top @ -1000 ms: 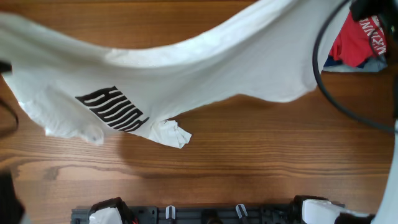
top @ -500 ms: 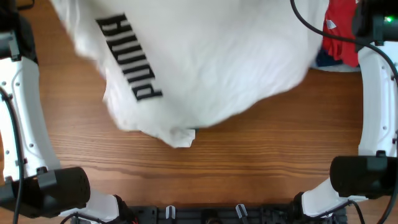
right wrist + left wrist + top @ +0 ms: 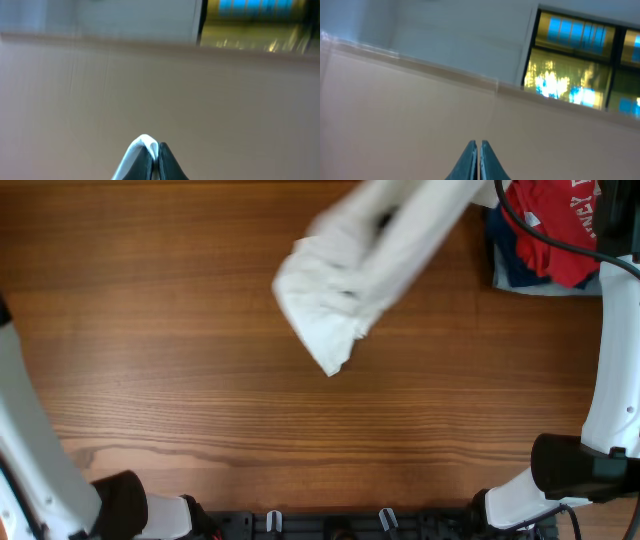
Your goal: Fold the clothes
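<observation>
1. The white T-shirt [image 3: 365,265] hangs bunched and blurred above the far middle of the wooden desk [image 3: 200,410], its upper part running out of the overhead view at the top edge. It looks lifted clear of the desk, not laid out on it.
2. Left pincer [image 3: 479,159]: the fingertips are pressed together, and no cloth shows between them in the left wrist view, which looks up at a wall and windows. Whether it grips any fabric I cannot tell.
3. Right pincer [image 3: 151,160]: clenched, with a sliver of white cloth at the left fingertip, so it is probably pinching an edge of the T-shirt.
4. To do this step well, I judge the shirt should be brought down slowly, with two points gripped and pulled apart so the thin fabric spreads flat before any fold.
5. Aim for the bare middle of the desk, lettered side placed deliberately.
6. At the far right corner lies a red garment with white lettering [image 3: 555,225] on top of blue garments [image 3: 510,265]. The swinging shirt is close to them and could drag or cover them.
7. A black cable [image 3: 545,240] crosses that pile.
</observation>
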Available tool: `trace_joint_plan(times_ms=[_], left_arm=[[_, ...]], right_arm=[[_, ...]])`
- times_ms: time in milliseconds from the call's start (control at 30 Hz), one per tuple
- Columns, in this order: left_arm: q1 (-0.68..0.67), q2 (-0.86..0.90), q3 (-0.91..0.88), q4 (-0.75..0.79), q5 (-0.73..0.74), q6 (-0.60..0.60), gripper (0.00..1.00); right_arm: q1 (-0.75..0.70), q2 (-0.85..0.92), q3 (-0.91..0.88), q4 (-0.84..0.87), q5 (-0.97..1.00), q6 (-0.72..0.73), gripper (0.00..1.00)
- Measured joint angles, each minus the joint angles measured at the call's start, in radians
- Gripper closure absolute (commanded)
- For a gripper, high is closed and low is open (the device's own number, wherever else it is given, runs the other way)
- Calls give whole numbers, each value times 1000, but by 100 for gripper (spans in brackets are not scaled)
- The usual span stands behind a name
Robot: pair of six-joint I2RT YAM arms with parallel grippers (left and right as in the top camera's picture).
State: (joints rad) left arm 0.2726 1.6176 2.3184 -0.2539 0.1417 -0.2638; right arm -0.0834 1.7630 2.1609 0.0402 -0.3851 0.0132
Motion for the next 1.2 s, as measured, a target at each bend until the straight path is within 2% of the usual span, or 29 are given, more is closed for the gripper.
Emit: trace_joint_plan(times_ms=[67, 167, 233, 367, 567, 700, 767, 833, 967, 1100, 1200], left_arm=[[0, -7, 7, -90, 29, 3, 96], [-2, 13, 10, -322, 121, 7, 96], [-13, 50, 8, -452, 158, 8, 96], [-66, 135, 0, -617, 191, 47, 95], [-205, 254, -5, -731, 212, 140, 93], [-325, 351, -5, -743, 224, 174, 90], [-374, 402, -5, -741, 227, 181, 85], [-425, 464, -5, -731, 237, 187, 75], [-525, 597, -5, -672, 261, 203, 39], [-639, 722, -6, -555, 275, 199, 23], [-706, 774, -7, -478, 277, 203, 17]], right_arm=[[-1, 2, 0, -124, -31, -14, 96], [-2, 9, -2, -245, -67, -35, 96], [-2, 12, -2, -301, -87, -45, 96], [-2, 13, -2, -367, -107, -68, 96], [-7, 13, -2, -446, -111, -82, 96], [-31, 13, -2, -489, -105, -86, 96], [-46, 13, -2, -503, -104, -86, 96], [-62, 13, -2, -517, -104, -86, 96], [-92, 13, -2, -549, -99, -86, 96], [-95, 13, -2, -565, -96, -86, 96], [-95, 13, -2, -571, -95, -87, 96]])
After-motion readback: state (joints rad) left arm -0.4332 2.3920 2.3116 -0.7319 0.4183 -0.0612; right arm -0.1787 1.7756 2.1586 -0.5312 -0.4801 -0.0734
